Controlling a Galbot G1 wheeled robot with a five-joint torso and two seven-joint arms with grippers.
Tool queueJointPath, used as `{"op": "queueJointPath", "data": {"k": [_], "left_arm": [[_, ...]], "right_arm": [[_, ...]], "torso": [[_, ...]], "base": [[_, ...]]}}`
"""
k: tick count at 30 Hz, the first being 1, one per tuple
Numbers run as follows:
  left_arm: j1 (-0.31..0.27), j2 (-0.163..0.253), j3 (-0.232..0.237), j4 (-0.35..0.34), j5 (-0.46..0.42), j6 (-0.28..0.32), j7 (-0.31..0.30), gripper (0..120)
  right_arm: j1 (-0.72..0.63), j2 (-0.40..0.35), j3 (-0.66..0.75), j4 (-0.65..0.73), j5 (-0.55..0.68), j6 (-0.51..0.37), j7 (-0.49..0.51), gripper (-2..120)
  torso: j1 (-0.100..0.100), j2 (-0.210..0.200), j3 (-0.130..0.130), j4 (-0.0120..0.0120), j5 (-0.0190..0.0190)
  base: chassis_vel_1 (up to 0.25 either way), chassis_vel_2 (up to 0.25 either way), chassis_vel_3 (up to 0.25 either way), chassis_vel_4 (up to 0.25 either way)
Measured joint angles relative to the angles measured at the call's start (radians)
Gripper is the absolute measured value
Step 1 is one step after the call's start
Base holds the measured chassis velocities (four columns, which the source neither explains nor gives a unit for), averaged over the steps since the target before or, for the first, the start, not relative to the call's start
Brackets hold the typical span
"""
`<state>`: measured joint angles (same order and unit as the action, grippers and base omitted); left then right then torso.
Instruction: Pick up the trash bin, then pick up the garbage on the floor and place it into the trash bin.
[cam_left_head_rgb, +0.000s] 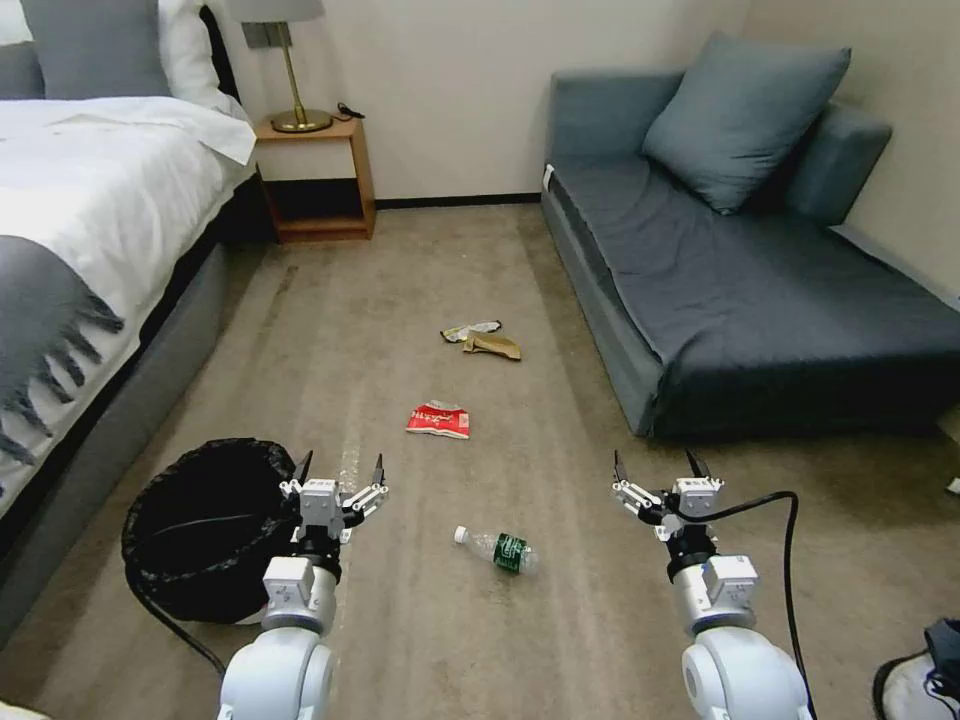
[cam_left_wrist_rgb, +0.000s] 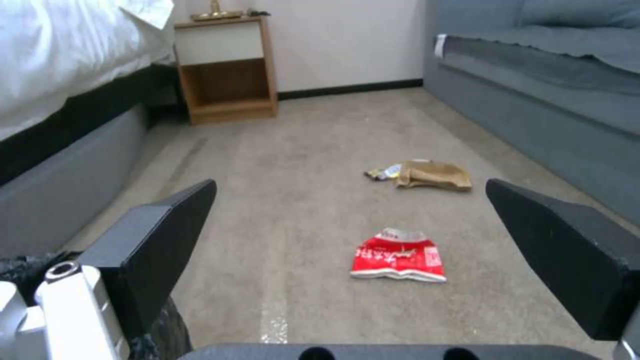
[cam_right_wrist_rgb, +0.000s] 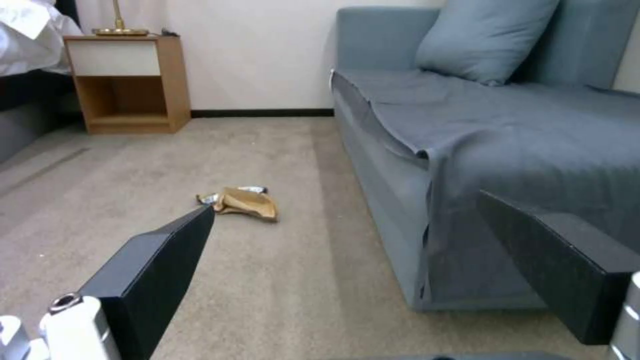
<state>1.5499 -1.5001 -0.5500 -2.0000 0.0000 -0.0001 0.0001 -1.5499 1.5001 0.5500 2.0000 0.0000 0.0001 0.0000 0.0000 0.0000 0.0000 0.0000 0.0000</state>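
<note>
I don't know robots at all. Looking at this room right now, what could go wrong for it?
The bin has only a floppy black bag at its rim, so the open left gripper might pinch just plastic. The bottle lies on its side and could roll when touched. The two wrappers touch, so they might lift together.

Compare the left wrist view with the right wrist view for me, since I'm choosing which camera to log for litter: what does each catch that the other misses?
Left wrist view alone: the crumpled red-and-white packet on the carpet and a bit of the trash bin's black bag beside the open left gripper. Right wrist view alone: the open right gripper. Both: the tan-brown wrapper with the silvery-yellow wrapper touching it, the nightstand, the bed's white cover, the sofa and its cushion.
</note>
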Motion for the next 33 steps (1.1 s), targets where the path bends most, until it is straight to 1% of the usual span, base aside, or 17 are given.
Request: {"op": "queueJointPath", "data": {"k": [16, 19, 20, 21, 22, 23, 24, 26, 27, 28, 29, 33], "left_arm": [[0.0, 0.0, 0.0, 0.0, 0.0, 0.0, 0.0, 100], [0.008, 0.0, -0.006, -0.011, -0.002, -0.002, -0.006, 100], [0.026, 0.0, -0.021, -0.037, -0.008, -0.011, -0.02, 100], [0.058, 0.0, -0.05, -0.084, -0.019, -0.029, -0.048, 100], [0.058, 0.0, -0.05, -0.084, -0.019, -0.029, -0.048, 100], [0.091, 0.0, -0.077, -0.129, -0.029, -0.048, -0.075, 100], [0.11, 0.0, -0.094, -0.157, -0.036, -0.059, -0.092, 100], [0.172, 0.0, -0.149, -0.245, -0.056, -0.094, -0.145, 100], [0.172, 0.0, -0.149, -0.245, -0.056, -0.094, -0.145, 100], [0.192, 0.002, -0.159, -0.268, -0.063, -0.104, -0.147, 100], [0.2, 0.004, -0.16, -0.273, -0.066, -0.106, -0.144, 100], [0.209, 0.011, -0.155, -0.274, -0.067, -0.109, -0.125, 100]], "right_arm": [[0.0, 0.0, 0.0, 0.0, 0.0, 0.0, 0.0, 100], [-0.01, 0.004, -0.006, 0.009, -0.005, 0.008, 0.002, 100], [-0.033, 0.013, -0.02, 0.03, -0.019, 0.026, 0.009, 100], [-0.079, 0.032, -0.052, 0.07, -0.047, 0.061, 0.02, 100], [-0.079, 0.032, -0.052, 0.07, -0.047, 0.061, 0.02, 100], [-0.125, 0.05, -0.083, 0.11, -0.076, 0.096, 0.033, 100], [-0.157, 0.063, -0.105, 0.139, -0.096, 0.121, 0.041, 100], [-0.241, 0.097, -0.161, 0.213, -0.147, 0.186, 0.064, 100], [-0.241, 0.097, -0.161, 0.213, -0.147, 0.186, 0.064, 100], [-0.26, 0.105, -0.178, 0.227, -0.153, 0.2, 0.075, 100], [-0.265, 0.108, -0.186, 0.229, -0.153, 0.203, 0.08, 100], [-0.261, 0.108, -0.186, 0.227, -0.15, 0.204, 0.084, 100]], "torso": [[0.0, 0.0, 0.0, 0.0, 0.0], [0.0, 0.0, 0.0, 0.0, -0.0001], [0.0, 0.0, 0.0, -0.0001, -0.0007], [0.0, 0.0, 0.0, -0.0001, -0.0001], [0.0, 0.0, 0.0, -0.0001, -0.0001], [0.0, 0.0, 0.0, 0.0, 0.0], [0.0, 0.0, 0.0, 0.0001, -0.0002], [0.0, 0.0, 0.0, 0.0, -0.0001], [0.0, 0.0, 0.0, 0.0, -0.0001], [0.0, 0.0, 0.0, 0.0003, 0.0], [0.0, 0.0, 0.0, 0.0001, -0.0001], [0.0, 0.0, 0.0, 0.0, -0.0002]], "base": [[0.0, 0.0, 0.0, 0.0], [0.0, 0.0, 0.0, 0.0], [0.0, 0.0, 0.0, 0.0], [0.0, 0.0, 0.0, 0.0], [0.0, 0.0, 0.0, 0.0], [0.0, 0.0, 0.0, 0.0], [0.0, 0.0, 0.0, 0.0], [0.0, 0.0, 0.0, 0.0], [0.0, 0.0, 0.0, 0.0], [0.0, 0.0, 0.0, 0.0], [0.0, 0.0, 0.0, 0.0], [0.0, 0.0, 0.0, 0.0]]}}
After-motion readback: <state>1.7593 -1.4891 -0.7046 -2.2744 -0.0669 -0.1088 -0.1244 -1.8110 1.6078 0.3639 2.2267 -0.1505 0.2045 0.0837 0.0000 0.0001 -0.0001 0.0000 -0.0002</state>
